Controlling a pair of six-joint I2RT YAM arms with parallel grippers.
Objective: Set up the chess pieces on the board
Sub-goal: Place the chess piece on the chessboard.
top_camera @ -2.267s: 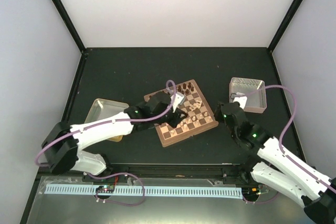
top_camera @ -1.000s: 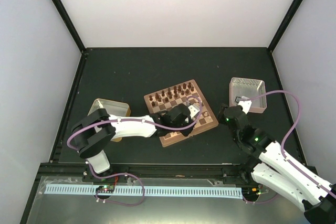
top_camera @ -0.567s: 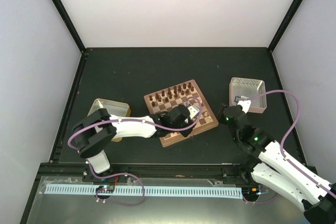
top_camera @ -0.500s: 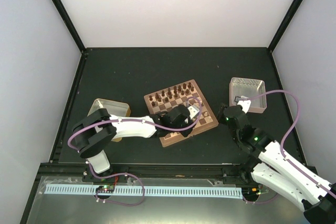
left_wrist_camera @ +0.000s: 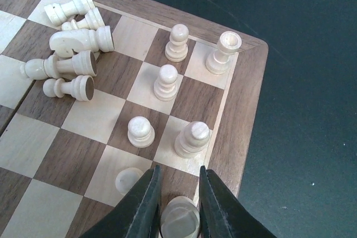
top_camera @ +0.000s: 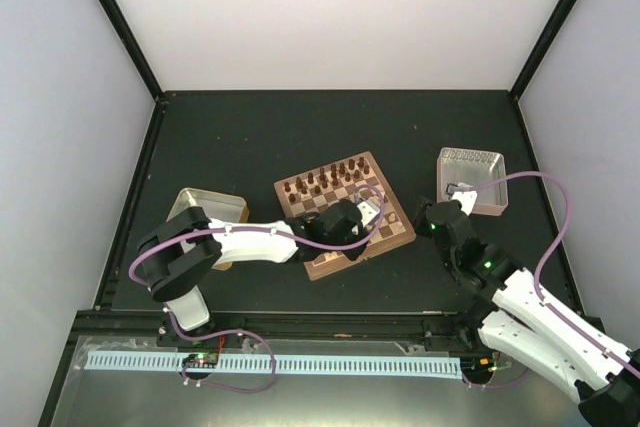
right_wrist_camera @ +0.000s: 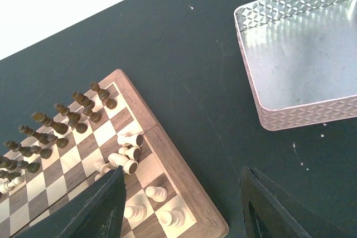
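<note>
Currently the left claw [left_wrist_camera: 177, 178] hangs over the edge of the chessboard [left_wrist_camera: 241, 110], with the board's brown border just right of its fingers [left_wrist_camera: 146, 207]. The two dark fingers stand on either side of a round-topped cream chessman [left_wrist_camera: 179, 219]. They lie very close to it, but it cannot be told whether they press on it. Just left of the left finger, a pale piece [left_wrist_camera: 129, 179] is half hidden. Immediately ahead of the fingertips a stout cream piece [left_wrist_camera: 192, 139] stands upright on the edge file, and a cream pawn [left_wrist_camera: 140, 131] stands one square to its left. Further ahead stand two more pawns [left_wrist_camera: 166, 82], one beyond the other, and a cream rook [left_wrist_camera: 223, 53] is upright on the corner square. Ahead and well to the left lies a heap of toppled cream men [left_wrist_camera: 67, 65], among them a knight [left_wrist_camera: 81, 40]. They lie on their sides and touch one another. The right claw [right_wrist_camera: 183, 175] is spread wide with nothing between its fingers. It hangs over the dark table [right_wrist_camera: 212, 98], apart from the board, whose near corner shows just left of its right finger. Ahead and to the right of this claw sits a rectangular metal tray [right_wrist_camera: 290, 118]. Ahead and to its left, the dark chessmen [right_wrist_camera: 56, 126] stand upright in rows along the far part of the board.
</note>
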